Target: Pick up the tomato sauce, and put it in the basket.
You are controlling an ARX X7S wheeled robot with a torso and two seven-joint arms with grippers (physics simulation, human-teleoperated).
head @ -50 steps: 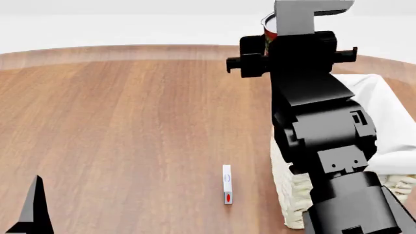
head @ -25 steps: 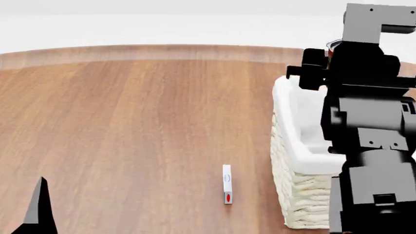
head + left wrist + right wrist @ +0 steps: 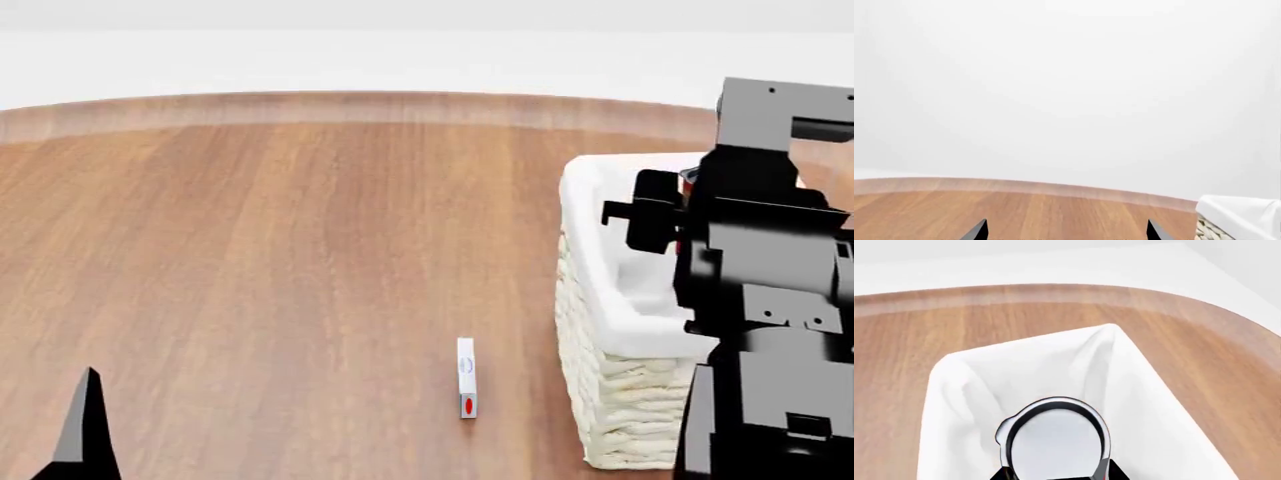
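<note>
The right gripper [image 3: 683, 215] is clamped on the tomato sauce [image 3: 1056, 440], holding the can over the open, cloth-lined mouth of the basket [image 3: 597, 300]; in the right wrist view its silvery top sits above the white liner. The left gripper [image 3: 1066, 231] hangs low at the near left of the wooden table [image 3: 267, 250], its two dark fingertips [image 3: 977, 231] set apart with nothing between them. A small white box [image 3: 466, 390] lies on the table left of the basket

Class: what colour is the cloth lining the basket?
White, seen best in the right wrist view: the liner of the basket.
</note>
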